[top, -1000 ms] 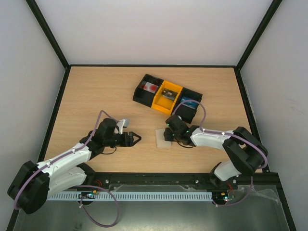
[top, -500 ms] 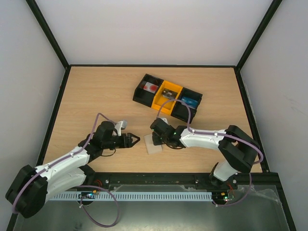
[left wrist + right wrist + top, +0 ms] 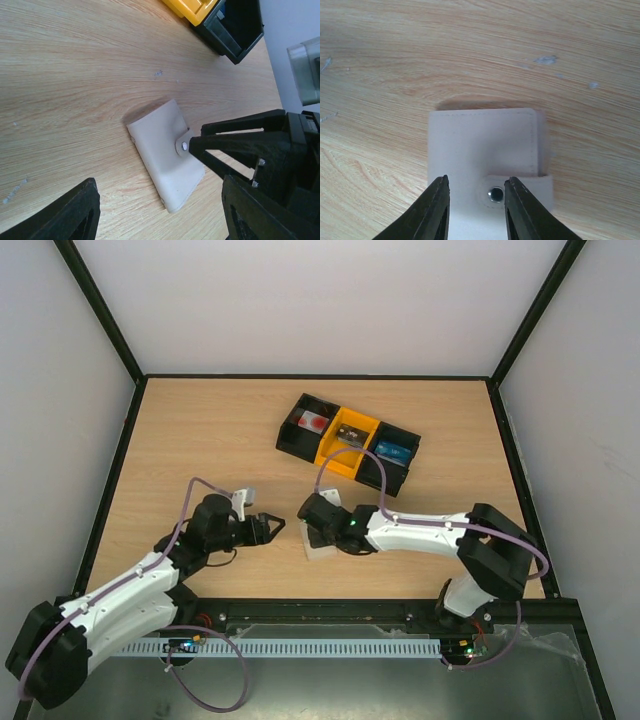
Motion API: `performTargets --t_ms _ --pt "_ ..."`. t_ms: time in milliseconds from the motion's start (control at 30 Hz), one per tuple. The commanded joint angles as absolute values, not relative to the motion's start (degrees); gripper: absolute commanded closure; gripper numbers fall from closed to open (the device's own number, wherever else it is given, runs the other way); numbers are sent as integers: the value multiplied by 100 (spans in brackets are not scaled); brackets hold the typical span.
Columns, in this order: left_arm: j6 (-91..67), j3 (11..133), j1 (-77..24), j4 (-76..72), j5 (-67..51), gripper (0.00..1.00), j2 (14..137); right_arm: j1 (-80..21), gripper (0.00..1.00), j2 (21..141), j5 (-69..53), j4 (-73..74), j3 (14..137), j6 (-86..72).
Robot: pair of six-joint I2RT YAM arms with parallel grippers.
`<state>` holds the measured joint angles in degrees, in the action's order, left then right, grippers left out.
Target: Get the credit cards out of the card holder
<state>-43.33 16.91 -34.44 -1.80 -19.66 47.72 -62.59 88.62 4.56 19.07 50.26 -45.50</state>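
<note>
The card holder (image 3: 318, 544) is an off-white stitched sleeve with a snapped tab, lying flat and shut on the wooden table. It shows in the left wrist view (image 3: 161, 150) and the right wrist view (image 3: 482, 142). No credit cards show; any inside are hidden. My right gripper (image 3: 314, 530) is over the holder with its jaws a little apart, tips (image 3: 477, 181) on either side of the snap button and just above its top face. My left gripper (image 3: 276, 527) is open and empty just left of the holder, its jaws facing it (image 3: 160, 200).
A black-and-yellow three-compartment tray (image 3: 372, 462) stands behind the holder, with small flat items in its compartments. Its corner shows in the left wrist view (image 3: 235, 35). Black frame rails bound the table.
My right gripper has slid left and nearer with the card holder under its tips. My left gripper has drawn slightly back and left, still open.
</note>
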Motion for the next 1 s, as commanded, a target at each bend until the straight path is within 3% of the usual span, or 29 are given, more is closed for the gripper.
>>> performTargets --t_ms 0,967 --pt "-4315 1591 -3424 19 -1758 31 4594 -6441 70 9278 812 2237 5376 -4675" --pt "-4342 1512 -3425 67 -1705 31 4456 -6737 74 9958 1261 2672 5597 -4842"
